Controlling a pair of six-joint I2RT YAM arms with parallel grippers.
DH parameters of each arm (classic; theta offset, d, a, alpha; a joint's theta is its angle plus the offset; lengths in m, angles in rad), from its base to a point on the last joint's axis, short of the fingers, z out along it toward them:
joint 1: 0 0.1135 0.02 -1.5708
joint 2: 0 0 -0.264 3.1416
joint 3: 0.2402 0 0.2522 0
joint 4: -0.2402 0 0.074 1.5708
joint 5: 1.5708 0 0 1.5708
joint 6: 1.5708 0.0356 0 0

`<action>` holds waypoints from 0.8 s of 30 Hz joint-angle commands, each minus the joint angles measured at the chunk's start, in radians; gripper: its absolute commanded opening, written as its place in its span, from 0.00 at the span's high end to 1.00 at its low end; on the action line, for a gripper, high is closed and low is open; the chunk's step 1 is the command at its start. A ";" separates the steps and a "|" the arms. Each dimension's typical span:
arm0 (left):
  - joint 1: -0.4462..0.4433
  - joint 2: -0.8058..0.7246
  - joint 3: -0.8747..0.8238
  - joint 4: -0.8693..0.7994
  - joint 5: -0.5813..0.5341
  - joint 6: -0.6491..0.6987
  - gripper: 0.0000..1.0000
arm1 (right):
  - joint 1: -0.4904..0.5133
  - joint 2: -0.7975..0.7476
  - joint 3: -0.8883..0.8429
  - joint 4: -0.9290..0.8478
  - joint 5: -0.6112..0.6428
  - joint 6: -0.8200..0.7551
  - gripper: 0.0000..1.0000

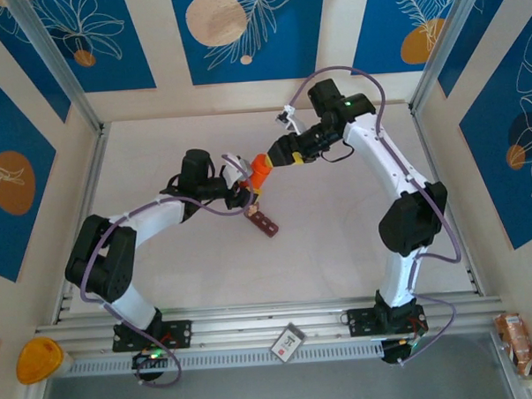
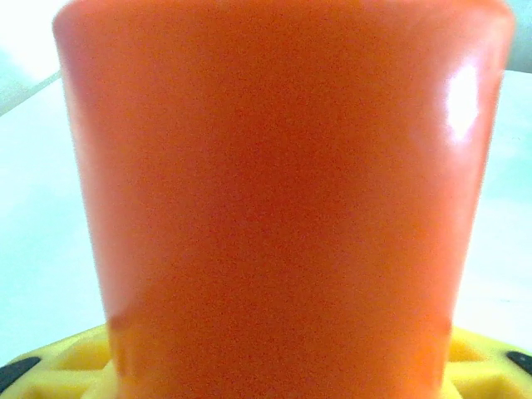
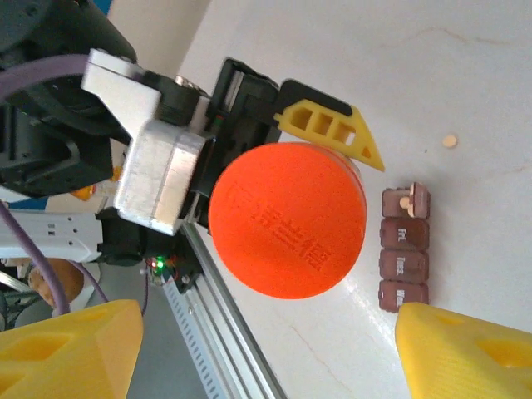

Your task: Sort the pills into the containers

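My left gripper (image 1: 245, 188) is shut on a bright orange bottle (image 1: 261, 173), which is held tilted in the air near the table's middle. In the left wrist view the bottle (image 2: 283, 199) covers nearly everything, with yellow fingers (image 2: 71, 359) at the bottom corners. From the right wrist, the bottle's round cap (image 3: 287, 220) faces me. My right gripper (image 3: 266, 324) stands open just behind the cap, its yellow fingers (image 3: 71, 349) wide apart and touching nothing. The containers (image 3: 405, 249), a dark reddish-brown strip, lie on the table (image 3: 465, 66) beside the bottle. Their end lid is up, with a pale pill (image 3: 405, 202) inside. The containers (image 1: 262, 221) lie just in front of the bottle.
A loose pale pill (image 3: 450, 141) lies on the table beyond the strip. A metal rail (image 1: 254, 328) runs along the near edge, with a small card (image 1: 287, 342) on it. Patterned walls close in the back and both sides.
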 commanded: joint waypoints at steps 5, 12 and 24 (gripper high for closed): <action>0.007 0.002 0.004 0.064 0.045 -0.048 1.00 | -0.052 -0.105 -0.136 0.247 0.059 0.159 0.24; 0.010 -0.004 -0.019 0.200 0.090 -0.192 1.00 | -0.056 -0.242 -0.336 0.568 0.064 0.207 0.21; 0.011 -0.003 -0.024 0.315 0.155 -0.352 1.00 | -0.016 -0.226 -0.331 0.703 -0.010 0.207 0.19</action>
